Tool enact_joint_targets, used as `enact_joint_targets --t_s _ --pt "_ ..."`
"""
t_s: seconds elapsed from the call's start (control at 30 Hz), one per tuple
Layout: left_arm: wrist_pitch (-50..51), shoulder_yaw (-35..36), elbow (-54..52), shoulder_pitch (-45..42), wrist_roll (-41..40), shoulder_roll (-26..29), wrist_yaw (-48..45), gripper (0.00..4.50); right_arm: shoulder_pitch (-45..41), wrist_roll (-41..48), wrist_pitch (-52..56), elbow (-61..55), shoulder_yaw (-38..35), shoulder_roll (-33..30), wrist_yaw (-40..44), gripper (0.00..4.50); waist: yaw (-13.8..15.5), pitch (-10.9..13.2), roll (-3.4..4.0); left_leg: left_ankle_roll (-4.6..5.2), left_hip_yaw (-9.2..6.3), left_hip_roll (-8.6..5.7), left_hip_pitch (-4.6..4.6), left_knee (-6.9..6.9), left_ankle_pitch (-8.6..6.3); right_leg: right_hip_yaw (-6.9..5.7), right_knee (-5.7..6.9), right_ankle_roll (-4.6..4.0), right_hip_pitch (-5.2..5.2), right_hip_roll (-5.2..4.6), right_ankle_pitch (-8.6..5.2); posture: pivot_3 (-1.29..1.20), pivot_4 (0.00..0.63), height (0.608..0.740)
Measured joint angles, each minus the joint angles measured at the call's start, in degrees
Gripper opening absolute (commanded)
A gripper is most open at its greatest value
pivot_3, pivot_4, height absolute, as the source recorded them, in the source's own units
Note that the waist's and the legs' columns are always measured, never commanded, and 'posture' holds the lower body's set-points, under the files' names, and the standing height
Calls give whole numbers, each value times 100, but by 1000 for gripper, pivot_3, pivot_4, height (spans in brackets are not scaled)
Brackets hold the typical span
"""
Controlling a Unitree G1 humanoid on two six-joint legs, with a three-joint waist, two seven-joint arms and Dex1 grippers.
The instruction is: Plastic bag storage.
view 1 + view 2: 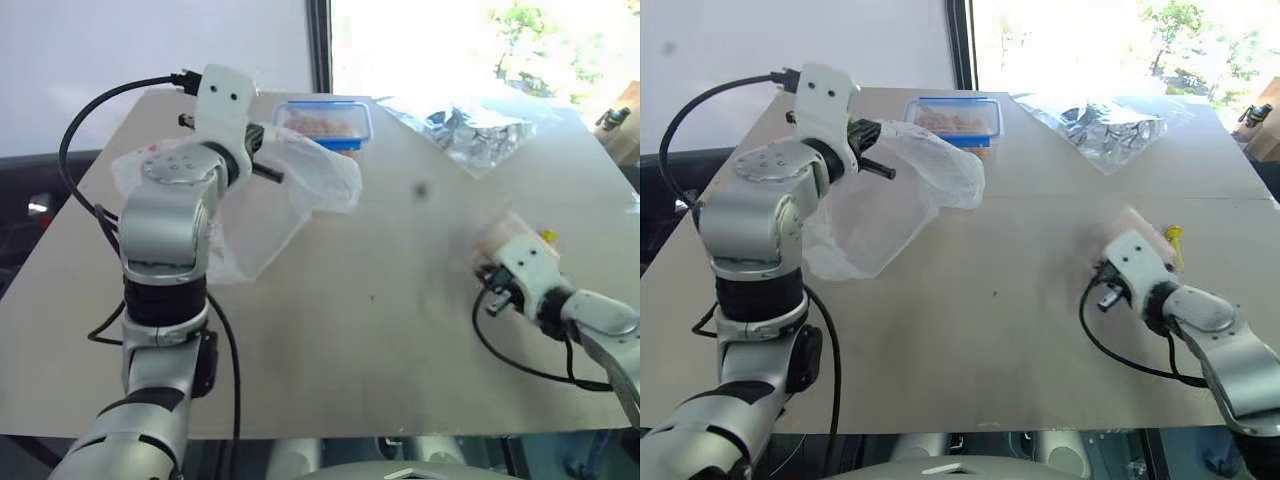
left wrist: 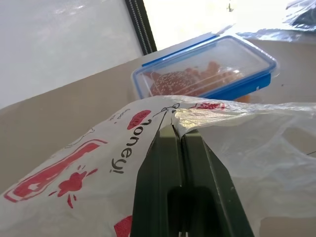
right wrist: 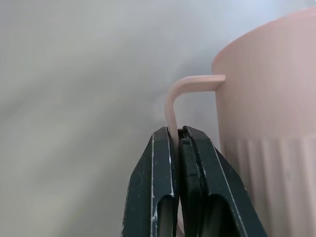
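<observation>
The plastic bag (image 1: pixel 925 170), thin white film with red print, hangs lifted over the far left of the table. My left gripper (image 2: pixel 177 129) is shut on a fold of it near its top edge, and the rest of the bag droops toward the tabletop. At the right of the table stands a pale pink cup (image 3: pixel 271 98) with a thin handle (image 3: pixel 180 96). My right gripper (image 3: pixel 178 132) is shut on that handle, beside the cup's wall. In the right eye view the cup (image 1: pixel 1145 230) is mostly hidden behind the right hand.
A clear food box with a blue lid (image 1: pixel 325 122) sits at the far edge, just behind the bag. A crinkled silvery foil wrapper (image 1: pixel 480 128) lies at the far right. A small yellow item (image 1: pixel 1176 236) rests next to the cup. The wooden table (image 1: pixel 380 330) is bare in the middle.
</observation>
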Motion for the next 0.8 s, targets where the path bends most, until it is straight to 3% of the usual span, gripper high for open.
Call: enact_joint_targets --t_s 0.13,0.2,0.4,0.67,0.8 --pt "111 119 34 -220 -241 -156 -5 0 -1011 377 -209 63 780 559 365 56 -49 1 -2 0 4 -1 4 0 0 5 1 0 1 -2 1 0 150 740" --pt "246 224 53 -351 -411 -220 -18 0 -1771 247 -560 794 1471 1114 543 56 -74 3 -6 0 5 0 6 3 0 6 5 0 -1 2 1 0 150 740" --pt "604 379 -208 -471 -728 -144 -53 0 -2883 -430 -1995 2878 2668 1925 1154 56 -28 5 -4 0 1 -3 -10 2 1 3 -2 -20 -3 -5 13 0 150 740" --pt "1575 629 -1110 -480 -1204 -120 -79 0 -4253 -1111 -4065 5707 3091 3131 1923 56 -38 6 -5 -3 -8 2 -11 -5 1 7 0 -17 -3 -9 11 0 150 740" --pt "2155 934 -1335 -693 -1529 -342 -152 0 -4831 -1364 -4807 6714 3085 3393 2070 56 -28 7 -7 -4 -11 4 -12 -4 1 6 4 -17 -2 -16 12 0 150 740"
